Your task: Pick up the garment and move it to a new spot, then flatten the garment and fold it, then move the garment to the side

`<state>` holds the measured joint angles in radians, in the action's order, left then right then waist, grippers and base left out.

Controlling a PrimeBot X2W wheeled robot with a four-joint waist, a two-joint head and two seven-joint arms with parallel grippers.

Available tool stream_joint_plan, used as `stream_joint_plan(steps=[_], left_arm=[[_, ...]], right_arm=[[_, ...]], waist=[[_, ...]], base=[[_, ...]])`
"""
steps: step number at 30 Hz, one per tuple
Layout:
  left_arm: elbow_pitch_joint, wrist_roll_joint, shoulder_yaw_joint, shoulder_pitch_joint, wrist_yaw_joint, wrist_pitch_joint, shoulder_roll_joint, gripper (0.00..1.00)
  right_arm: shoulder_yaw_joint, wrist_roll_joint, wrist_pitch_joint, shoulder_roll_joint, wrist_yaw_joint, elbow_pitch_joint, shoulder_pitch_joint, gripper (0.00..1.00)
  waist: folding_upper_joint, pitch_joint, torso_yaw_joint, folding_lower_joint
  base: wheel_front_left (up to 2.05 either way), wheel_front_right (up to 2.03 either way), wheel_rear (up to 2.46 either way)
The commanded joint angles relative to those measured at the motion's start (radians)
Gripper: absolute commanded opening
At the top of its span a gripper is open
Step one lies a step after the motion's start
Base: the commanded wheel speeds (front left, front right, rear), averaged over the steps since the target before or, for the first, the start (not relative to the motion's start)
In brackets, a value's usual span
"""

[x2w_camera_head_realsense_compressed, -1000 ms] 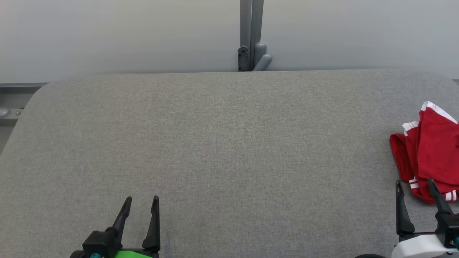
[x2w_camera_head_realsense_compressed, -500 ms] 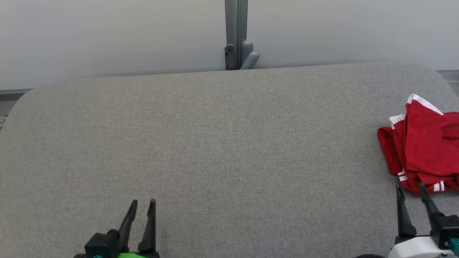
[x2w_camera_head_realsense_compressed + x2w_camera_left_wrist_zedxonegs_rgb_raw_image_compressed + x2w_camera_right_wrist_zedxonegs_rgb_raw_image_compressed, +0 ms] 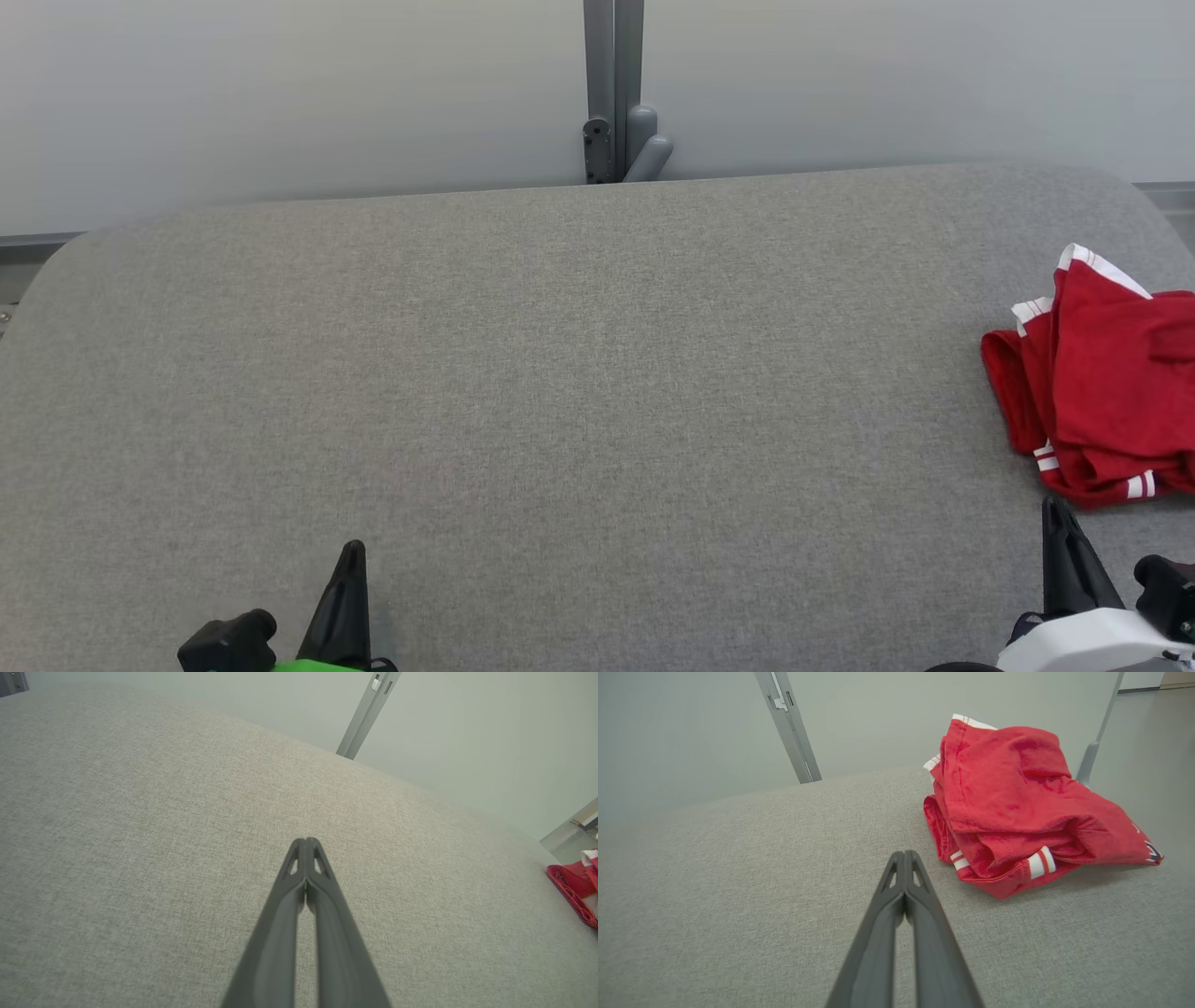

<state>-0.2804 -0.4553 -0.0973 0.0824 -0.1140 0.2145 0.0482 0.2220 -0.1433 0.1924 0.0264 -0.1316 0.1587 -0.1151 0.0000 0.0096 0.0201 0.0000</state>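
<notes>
The garment point(image 3: 1106, 392) is a red piece with white stripes, loosely folded in a bundle at the right edge of the grey padded table point(image 3: 560, 373). In the right wrist view the garment point(image 3: 1017, 807) lies just ahead and to the right of my right gripper point(image 3: 904, 854), which is shut and empty, apart from the cloth. In the head view the right gripper point(image 3: 1058, 509) sits just below the bundle. My left gripper point(image 3: 353, 551) rests at the lower left, shut and empty; the left wrist view shows its fingers point(image 3: 306, 842) pressed together, with a bit of garment point(image 3: 574, 891) far right.
A grey post with a bracket point(image 3: 614, 103) stands behind the table's far edge against a pale wall. The table's rounded right corner point(image 3: 1134, 191) is near the garment. Bare grey fabric spans the table's middle and left.
Both grippers have gone from open to shut and drawn back toward the bottom of the head view. The head camera shifted, sliding the whole scene left.
</notes>
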Motion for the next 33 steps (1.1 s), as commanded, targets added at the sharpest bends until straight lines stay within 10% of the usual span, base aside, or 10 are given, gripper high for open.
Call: stream_joint_plan(steps=[1,33], left_arm=[[0.014,-0.045,0.009,-0.034,-0.002,-0.007,0.008,0.0],[0.019,-0.495,0.068,-0.105,-0.009,-0.117,0.02,0.0]], right_arm=[[-0.003,-0.055,-0.009,0.009,0.0,-0.01,0.026,0.0],[-0.042,-0.609,-0.126,0.016,0.001,0.028,0.109,0.0]], waist=[[0.0,0.0,0.0,0.0],[0.0,-0.002,-0.006,0.0]], base=[[0.0,0.0,0.0],[0.0,0.0,0.0]])
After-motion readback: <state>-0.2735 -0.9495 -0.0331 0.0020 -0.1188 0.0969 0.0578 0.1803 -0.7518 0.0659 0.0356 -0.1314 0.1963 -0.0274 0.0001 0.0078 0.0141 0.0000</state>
